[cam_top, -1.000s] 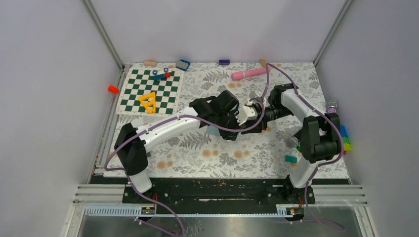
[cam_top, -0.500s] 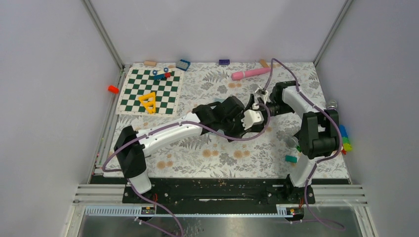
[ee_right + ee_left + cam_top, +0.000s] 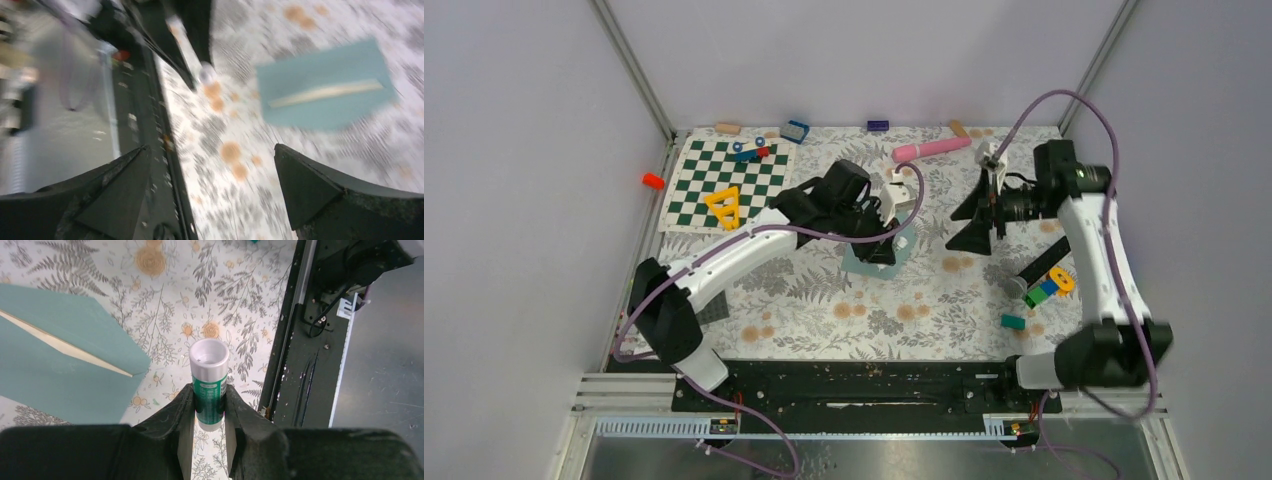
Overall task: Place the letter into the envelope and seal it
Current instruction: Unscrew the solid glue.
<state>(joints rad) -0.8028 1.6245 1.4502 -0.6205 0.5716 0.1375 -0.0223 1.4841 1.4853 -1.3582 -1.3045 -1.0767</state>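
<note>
The glue stick (image 3: 209, 371) is pinched by the left gripper (image 3: 209, 396), presumably for sealing the envelope (image 3: 55, 375). The letter (image 3: 65, 347) is seen tucked under its flap. The right gripper (image 3: 211, 150) is held spread, empty.

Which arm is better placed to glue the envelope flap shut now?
Left. The left hand grips the glue stick right beside the envelope, where the letter shows a cream edge at the flap. The right hand is open, empty and farther off.

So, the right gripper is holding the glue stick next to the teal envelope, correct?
No. It is the left gripper that holds the glue stick next to the envelope, as the left wrist view shows. The right gripper is open and empty.
</note>
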